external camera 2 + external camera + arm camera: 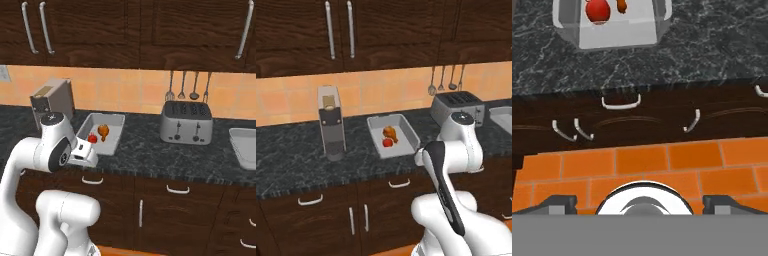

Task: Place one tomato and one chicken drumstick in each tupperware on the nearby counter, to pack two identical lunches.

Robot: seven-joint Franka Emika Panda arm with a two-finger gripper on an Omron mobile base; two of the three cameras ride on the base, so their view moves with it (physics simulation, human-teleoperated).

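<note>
— Where does it stand now? One lunch looks packed to me.

— The tupperware point(393, 135) in the middle of the bench point(296, 155) has a tomato point(387, 142) and a chicken drumstick point(390, 132) in it, lying close together, the tomato on the near side. The second tupperware point(244, 147) is far off to the right, past the toaster point(186, 122), and only part of it is visible; what I can see of its inside looks bare.

— And the tool?

— The tool point(640, 202) is spread as wide as it goes and has nothing between its tips. It hangs back from the bench, over the orange floor point(662, 165) in front of the drawers point(642, 117), pointing down.

— How would you pick up the next pieces? (Supposing more turn up; I see no spare tomato or drumstick on this stretch.)

— The tomato is round, smooth and probably light, so I would expect it to roll or slip; take it across its widest part from above, and gently, since the skin may give. The drumstick is uneven, thick at one end and thin at the other. I would close on the meaty end, where there is more to hold.

— Anything else on the bench?

— A coffee machine point(331, 122) on the left, well apart from the filled tupperware.
</note>
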